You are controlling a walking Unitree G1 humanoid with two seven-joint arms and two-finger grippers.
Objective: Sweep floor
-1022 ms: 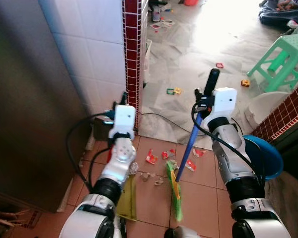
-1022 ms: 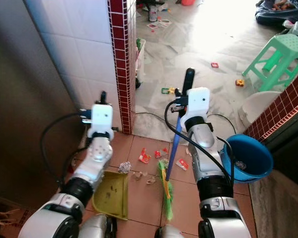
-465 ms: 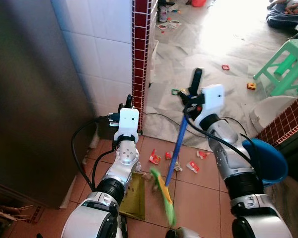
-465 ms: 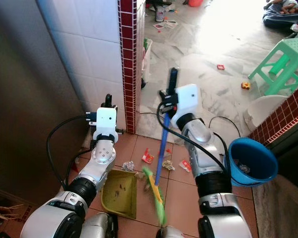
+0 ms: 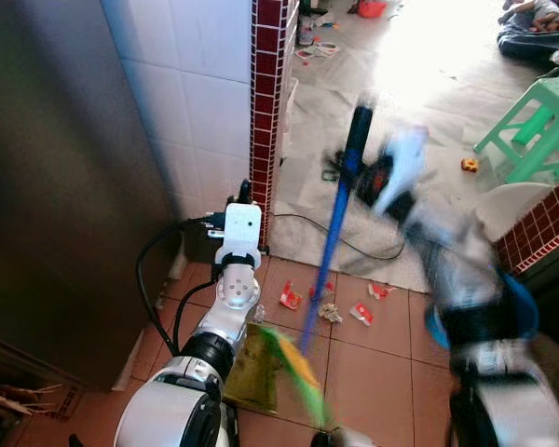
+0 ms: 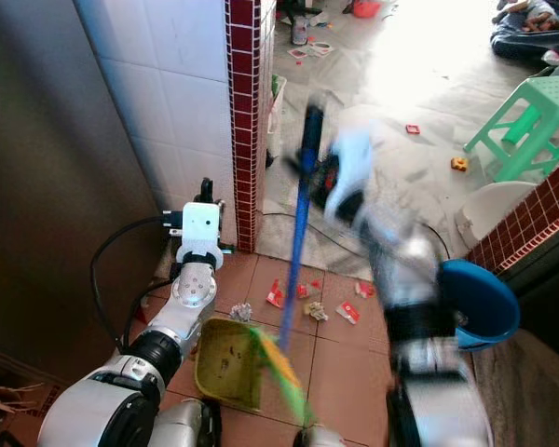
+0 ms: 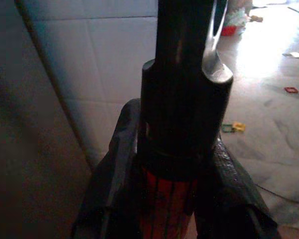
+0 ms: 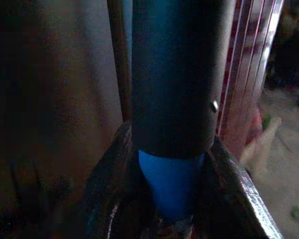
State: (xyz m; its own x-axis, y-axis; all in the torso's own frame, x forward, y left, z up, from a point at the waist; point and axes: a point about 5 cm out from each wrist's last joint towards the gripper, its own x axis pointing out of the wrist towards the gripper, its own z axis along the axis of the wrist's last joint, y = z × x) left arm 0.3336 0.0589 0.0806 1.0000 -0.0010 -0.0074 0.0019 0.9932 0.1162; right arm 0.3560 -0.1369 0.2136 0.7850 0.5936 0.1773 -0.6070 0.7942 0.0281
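Looking down from my head camera, I see my right arm smeared by motion blur, so my right gripper (image 5: 359,177) is hard to make out. It meets the blue broom handle (image 5: 334,233) near its dark top. The handle slants down to green and yellow bristles (image 5: 293,365), also blurred, which sit at the edge of the yellow-green dustpan (image 6: 225,361) on the terracotta floor tiles (image 5: 382,372). My left arm partly hides the dustpan. My left gripper (image 5: 244,194) is raised near the corner of the red-tiled pillar (image 5: 268,93). Small red wrappers (image 5: 289,298) and a crumpled scrap (image 5: 331,312) lie on the tiles just beyond the bristles. A blue bucket (image 6: 484,303) shows at my right side, partly covered by the blurred arm. A green stool (image 5: 531,121) stands further off, cut by the picture's edge.

From my left wrist, the jaws are closed around a handle with a red grip (image 7: 164,209) below a black collar (image 7: 184,114); I take it to be the dustpan's.

From my right wrist, the picture is very dark. The jaws grip the broom handle, blue below a dark sleeve (image 8: 174,74).
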